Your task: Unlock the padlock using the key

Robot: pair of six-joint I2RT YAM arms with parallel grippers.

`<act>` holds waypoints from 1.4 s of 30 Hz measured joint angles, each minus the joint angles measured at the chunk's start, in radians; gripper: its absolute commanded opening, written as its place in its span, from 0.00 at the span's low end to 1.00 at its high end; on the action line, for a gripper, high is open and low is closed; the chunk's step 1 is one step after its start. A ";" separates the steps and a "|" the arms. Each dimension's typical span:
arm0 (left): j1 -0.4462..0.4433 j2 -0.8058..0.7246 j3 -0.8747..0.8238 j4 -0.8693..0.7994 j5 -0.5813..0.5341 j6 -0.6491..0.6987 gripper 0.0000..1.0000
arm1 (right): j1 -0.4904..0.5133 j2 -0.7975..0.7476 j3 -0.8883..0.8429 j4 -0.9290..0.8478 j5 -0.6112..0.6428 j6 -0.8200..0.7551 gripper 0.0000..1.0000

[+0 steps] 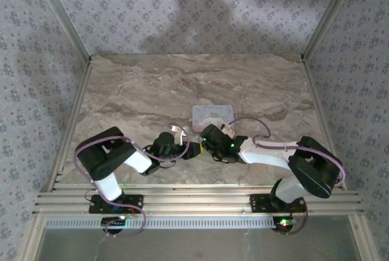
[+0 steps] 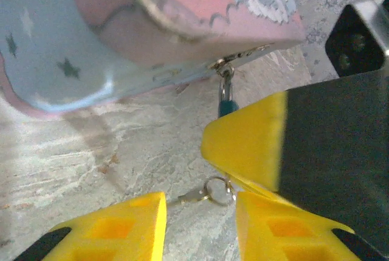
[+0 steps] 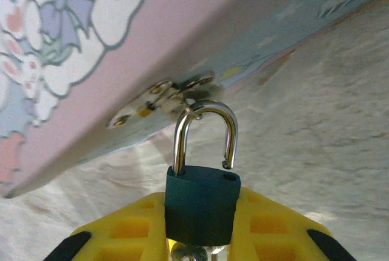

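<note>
Got a small teal metal padlock (image 3: 203, 212) popped open here
Pinched by its body in the right hand (image 3: 200, 197), silver shackle (image 3: 206, 109) hooked through the hasp (image 3: 161, 93) of the pink-and-blue cartoon tin (image 3: 91, 60) on the marbled surface (image 3: 316, 121), free leg lifted out. Seeing the left hand (image 2: 199, 203) spread just beside, little silver key ring (image 2: 217, 189) between its fingers (image 2: 121, 224).

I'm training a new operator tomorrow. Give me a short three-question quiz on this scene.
1. True or false: one end of the padlock shackle is free of the body.
2. What grips the padlock body? A) left gripper B) right gripper C) nothing
3. Fill in: the shackle hangs from the hasp of the ____.
Key: 1 true; 2 B; 3 tin.
</note>
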 measured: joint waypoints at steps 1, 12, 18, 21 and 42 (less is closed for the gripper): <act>0.000 -0.021 -0.001 -0.022 -0.002 0.008 0.37 | 0.000 0.000 0.006 -0.031 -0.003 -0.022 0.00; 0.042 -0.199 0.047 -0.329 -0.039 0.122 0.39 | 0.005 0.002 0.125 -0.362 -0.063 -0.260 0.00; 0.067 -0.224 0.111 -0.451 -0.033 0.175 0.39 | -0.006 0.045 0.229 -0.534 -0.093 -0.410 0.00; 0.076 -0.224 0.124 -0.472 -0.022 0.187 0.39 | -0.018 0.078 0.288 -0.608 -0.102 -0.495 0.00; 0.146 -0.230 0.125 -0.579 0.024 0.239 0.38 | 0.002 0.215 0.562 -0.952 0.130 -0.894 0.00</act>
